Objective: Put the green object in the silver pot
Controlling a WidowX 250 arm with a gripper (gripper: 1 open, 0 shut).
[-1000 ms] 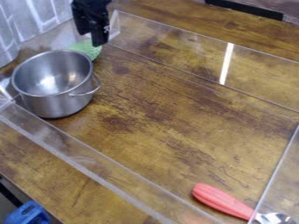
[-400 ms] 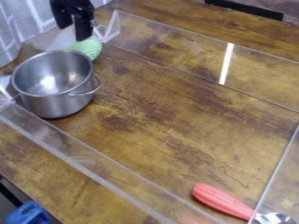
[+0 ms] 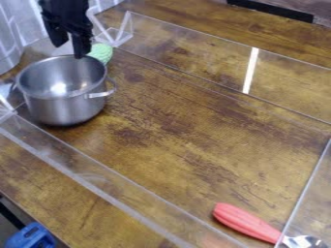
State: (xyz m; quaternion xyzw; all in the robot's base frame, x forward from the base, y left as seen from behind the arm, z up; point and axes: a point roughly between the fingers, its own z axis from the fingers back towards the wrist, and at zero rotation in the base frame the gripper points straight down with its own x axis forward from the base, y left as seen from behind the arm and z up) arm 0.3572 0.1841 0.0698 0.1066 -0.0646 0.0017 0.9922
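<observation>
The green object (image 3: 99, 53) is a small light-green lump lying on the wooden table just behind the right side of the silver pot's rim. The silver pot (image 3: 62, 112) stands at the left, shiny and empty, with a side handle pointing right. My gripper (image 3: 77, 46) is dark and hangs above the pot's back rim, just left of the green object. Its tips are close to the lump, but contact does not show. The jaws show as two dark fingers with a gap between their tips.
An elongated red-orange object (image 3: 246, 223) lies near the front right corner. Clear plastic walls (image 3: 116, 189) fence the wooden table (image 3: 207, 116) along the front, right and back. A blue thing (image 3: 26, 237) sits below the front left edge.
My gripper has moved left, from above the green object to over the pot's back rim. The green object has stayed where it was.
</observation>
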